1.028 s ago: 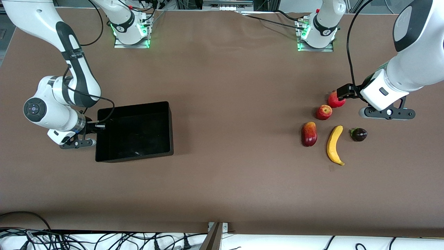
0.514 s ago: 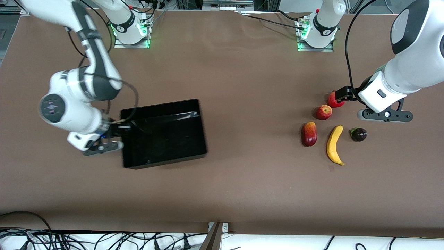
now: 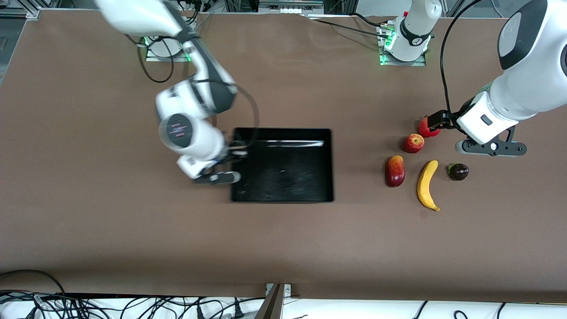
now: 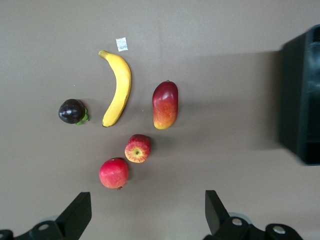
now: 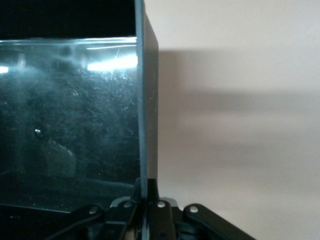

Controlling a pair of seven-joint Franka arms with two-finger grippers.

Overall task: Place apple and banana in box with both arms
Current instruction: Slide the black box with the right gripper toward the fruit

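Note:
The black box [image 3: 283,131] is in the air over mid-table. My right gripper [image 3: 234,153] is shut on the box's wall at the right arm's end; the right wrist view shows the gripper [image 5: 145,194] pinching that thin wall [image 5: 148,110]. The apple [image 3: 413,143] lies between a pomegranate and a mango, and the banana [image 3: 427,184] lies nearer the front camera. My left gripper [image 3: 491,147] is open and empty, in the air over the table beside the pomegranate. In the left wrist view, the gripper [image 4: 147,215] has the apple [image 4: 137,148], banana [image 4: 118,87] and box corner [image 4: 300,115] ahead.
A red pomegranate [image 3: 425,128] sits partly under the left wrist. A red-yellow mango [image 3: 394,170] and a dark purple fruit [image 3: 458,171] flank the banana. They show in the left wrist view as pomegranate [image 4: 113,172], mango [image 4: 165,105] and purple fruit [image 4: 72,111].
My right arm has lifted the box and carried it through the air toward the fruits, holding its wall. The left gripper has barely moved. The fruits have not moved.

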